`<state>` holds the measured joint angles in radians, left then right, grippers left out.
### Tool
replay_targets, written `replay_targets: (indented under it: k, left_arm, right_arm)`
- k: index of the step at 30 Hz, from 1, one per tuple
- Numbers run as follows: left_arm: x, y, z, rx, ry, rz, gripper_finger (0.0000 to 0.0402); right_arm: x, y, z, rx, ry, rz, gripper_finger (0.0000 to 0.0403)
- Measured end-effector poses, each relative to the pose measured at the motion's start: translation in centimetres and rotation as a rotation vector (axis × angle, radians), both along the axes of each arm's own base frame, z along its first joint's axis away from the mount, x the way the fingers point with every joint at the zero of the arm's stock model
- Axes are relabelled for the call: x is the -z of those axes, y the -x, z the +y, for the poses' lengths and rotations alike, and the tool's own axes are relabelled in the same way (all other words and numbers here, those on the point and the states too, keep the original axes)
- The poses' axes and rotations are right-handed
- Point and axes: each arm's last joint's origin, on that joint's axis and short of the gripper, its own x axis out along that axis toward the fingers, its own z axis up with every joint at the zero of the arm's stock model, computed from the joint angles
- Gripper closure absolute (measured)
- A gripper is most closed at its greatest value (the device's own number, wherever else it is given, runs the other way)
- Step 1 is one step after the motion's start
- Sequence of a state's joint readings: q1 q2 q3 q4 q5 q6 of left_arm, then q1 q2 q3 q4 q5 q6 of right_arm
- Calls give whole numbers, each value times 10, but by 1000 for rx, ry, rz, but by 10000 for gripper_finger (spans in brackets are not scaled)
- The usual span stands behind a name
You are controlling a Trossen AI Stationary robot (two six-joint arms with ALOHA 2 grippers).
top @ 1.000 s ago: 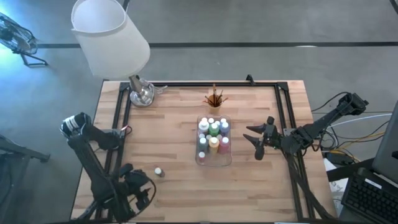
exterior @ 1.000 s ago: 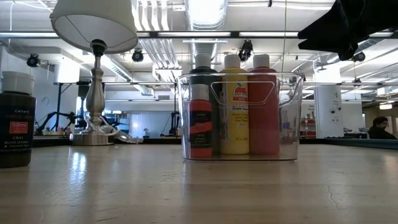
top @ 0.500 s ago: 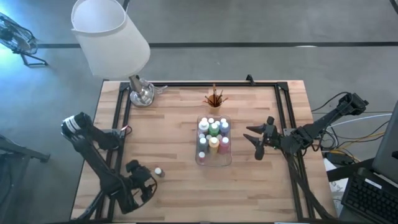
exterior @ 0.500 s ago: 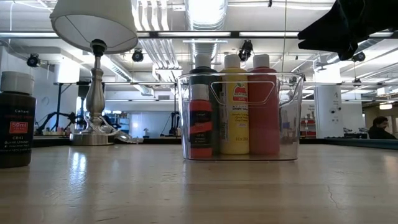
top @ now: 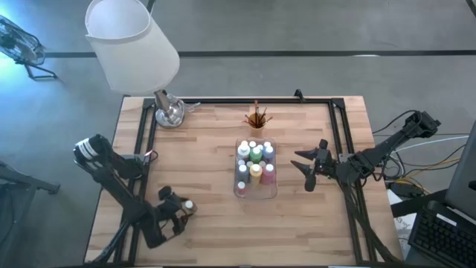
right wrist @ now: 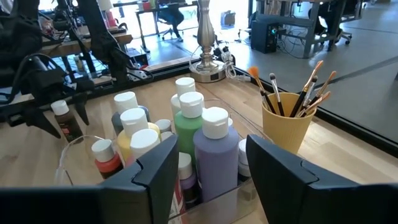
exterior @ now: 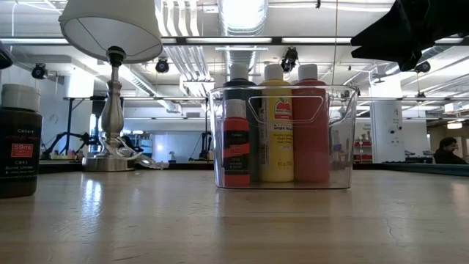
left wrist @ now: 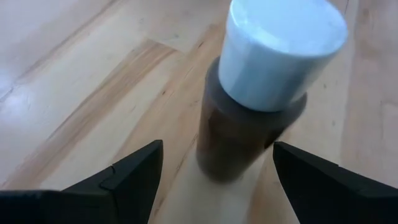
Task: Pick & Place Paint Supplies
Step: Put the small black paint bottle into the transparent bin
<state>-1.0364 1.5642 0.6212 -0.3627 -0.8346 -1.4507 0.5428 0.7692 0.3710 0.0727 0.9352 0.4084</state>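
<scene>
At the low view's left edge, the brown paint bottle [exterior: 19, 139] has a label reading "59ml"; other labels are illegible.

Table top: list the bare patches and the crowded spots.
Bare wood between the lamp base and the orange brush cup, and between the clear tray and the right end effector. Crowded: the tray, and the left end effector around the brown bottle.
</scene>
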Motion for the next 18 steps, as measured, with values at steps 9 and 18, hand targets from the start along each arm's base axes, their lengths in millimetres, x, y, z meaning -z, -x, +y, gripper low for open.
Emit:
replay_targets:
  k: [9, 18]
  left_arm:
    - [10, -4, 9, 42, -39, -52, 98]
    - [10, -5, 9, 44, -39, -54, 174]
  right_arm:
    - [0, 0, 0, 0, 4, 2, 239]
    - [0, 0, 0, -1, 13, 7, 264]
